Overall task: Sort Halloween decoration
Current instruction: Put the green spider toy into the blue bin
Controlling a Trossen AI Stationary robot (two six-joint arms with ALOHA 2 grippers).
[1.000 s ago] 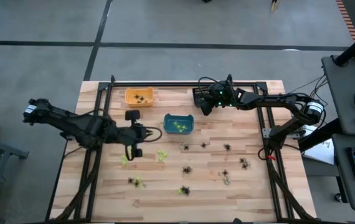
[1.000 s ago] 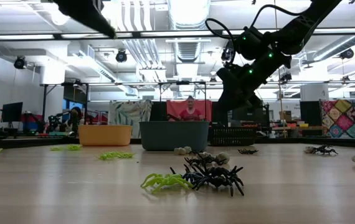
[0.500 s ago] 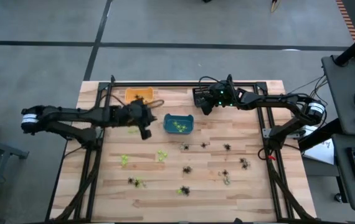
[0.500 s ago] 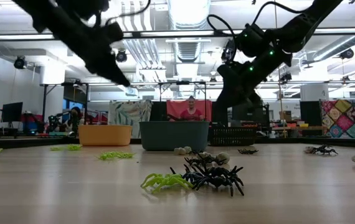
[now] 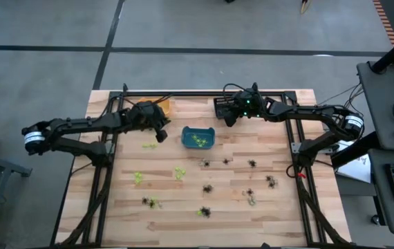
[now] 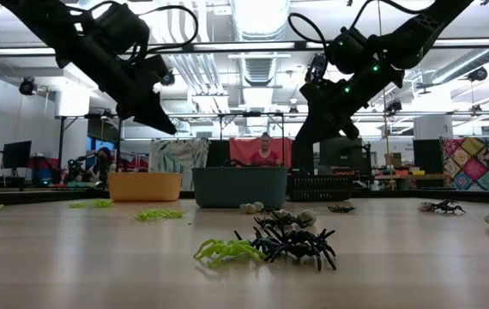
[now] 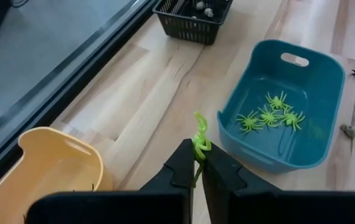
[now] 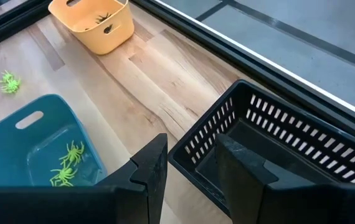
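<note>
- Lime-green spider (image 7: 200, 138): a small plastic trinket pinched between the closed fingertips of the left gripper (image 7: 197, 163), its legs sticking out past the tips; it is carried in the air above the wooden table (image 5: 280, 207), between the orange bin (image 7: 47, 169) and the teal bin (image 7: 289, 112).
- Left gripper, seen from above (image 5: 157, 130): it hangs over the table's far left part, just beside the orange bin, which the arm largely covers in that view, and left of the teal bin (image 5: 198, 138).
- Sorted green spiders (image 7: 269, 116): several lie together on the floor of the teal bin.
- Dark spiders in the orange bin (image 8: 101, 20): at least two lie on its floor.
- Black basket (image 8: 271, 149): a slotted bin at the table's far edge; small pale pieces (image 7: 201, 7) show inside it in the left wrist view.
- Right gripper (image 8: 191, 163): its fingers stand partly apart with nothing between them; it hovers above the near rim of the black basket, to the right of the teal bin in the high view (image 5: 233, 114).
- Unsorted decorations on the table: green spiders (image 5: 179, 173) lie in the left and middle part, dark spiders (image 5: 252, 164) in the middle and right part, some of them close to the teal bin.
- Low view foreground: a green spider (image 6: 226, 251) lies touching a black spider (image 6: 296, 244); pale round pieces (image 6: 304, 218) sit just behind them.
- Background: a person (image 6: 263, 152) is visible in the room beyond the teal bin.
</note>
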